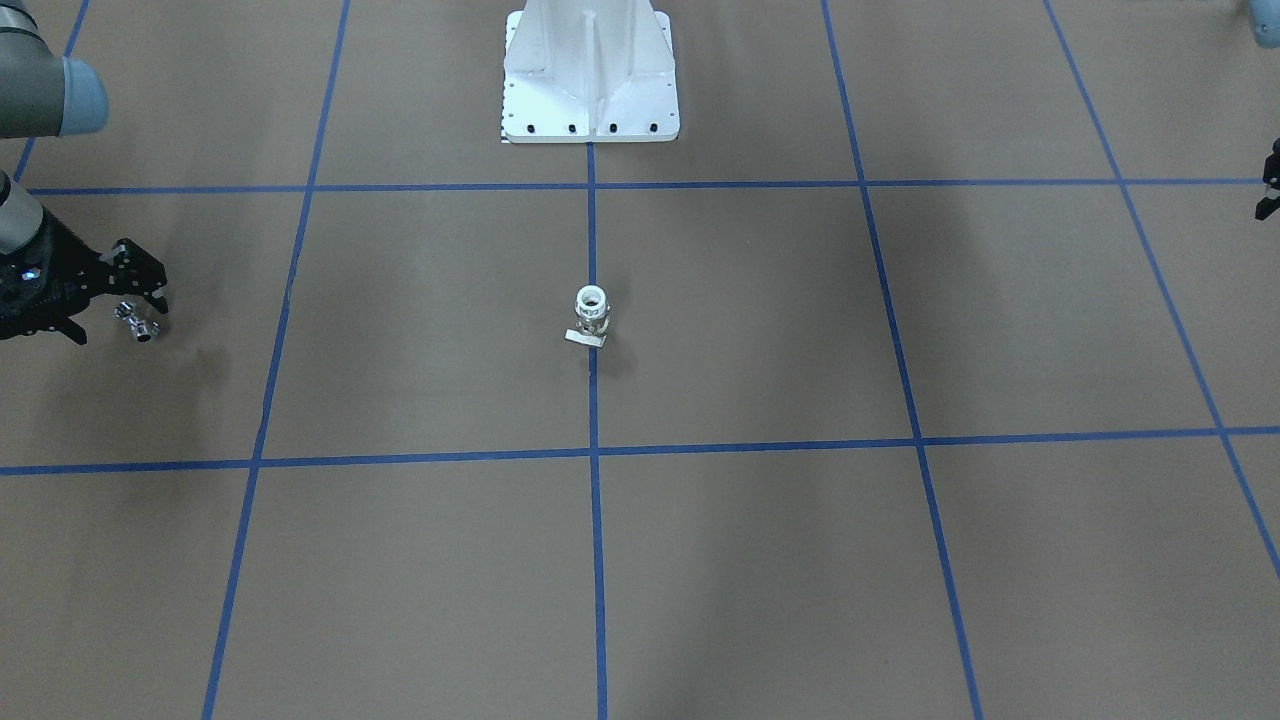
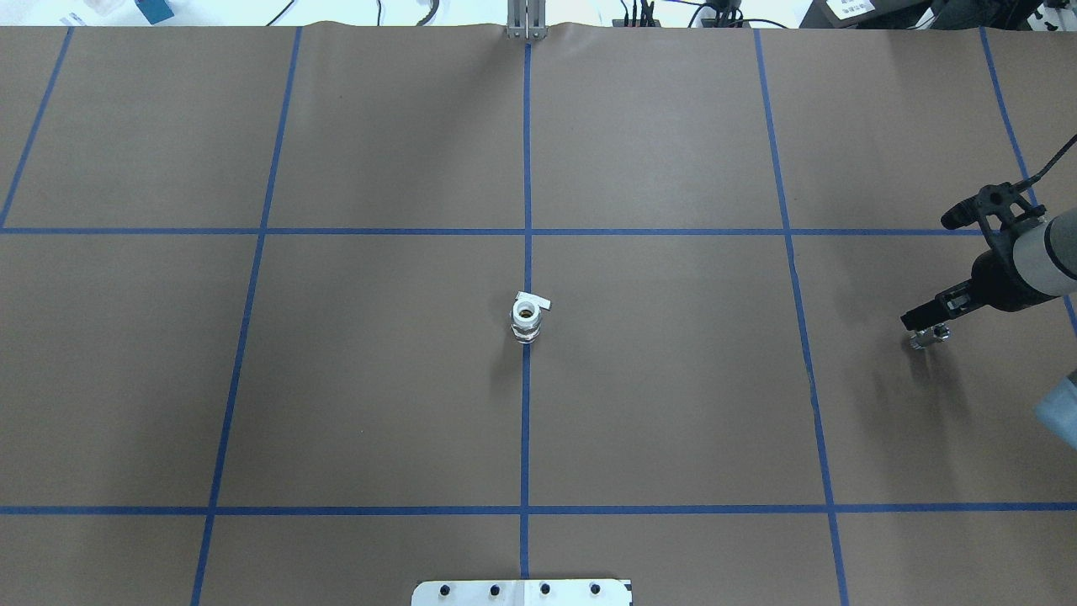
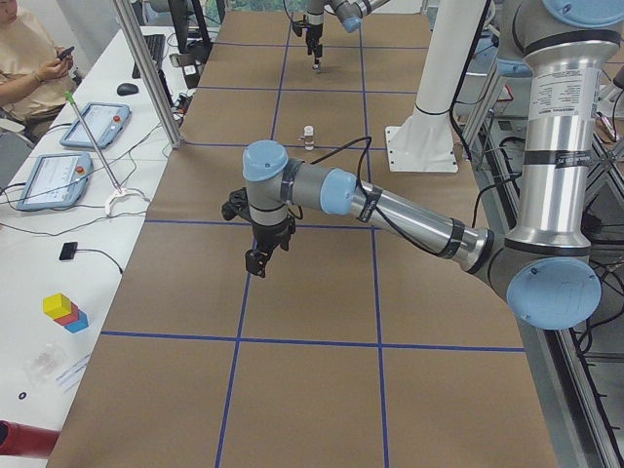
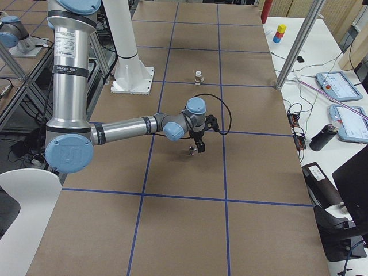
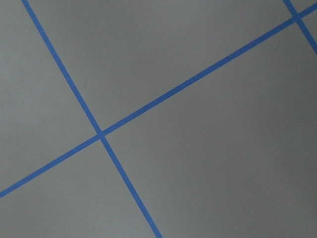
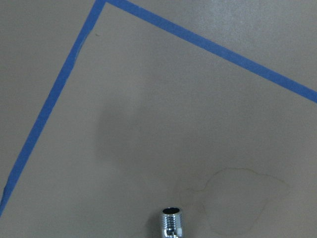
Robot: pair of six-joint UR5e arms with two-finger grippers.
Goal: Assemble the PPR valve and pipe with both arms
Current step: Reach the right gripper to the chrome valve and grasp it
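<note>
A: Valve [image 1: 592,315], where?
B: Upright at desk [image 1: 760,560] centre, on the middle tape line [image 1: 596,560]. White ring up, flat base down. Touched by nothing, well apart from both arms. Prob. stood that way so the open top faces up for a mating part from above.
A: And pipe [image 1: 140,325]?
B: Far out on robot's right side, at tip of right end effector [image 1: 122,308]. Seems to be standing on the desk, not lying on it. In right wrist cam, threaded open end pointing up. Not gripped yet.
A: Right end effector, how far open?
B: Fully open, not yet pinched on the pipe, gap wider than pipe's own width. Judged from front + wrist views; no grip on the pipe yet.
A: Left end effector [image 3: 255,261]?
B: Hanging over bare desk on the left side, pointing down, well apart from valve. Nothing visible in it. How far open: can't tell. Wrist cam there shows only desk + crossing tape.
A: Next?
B: Likely pipe carried to centre, left one steadying the valve. Risk: small valve tipping if pushed off-axis.
</note>
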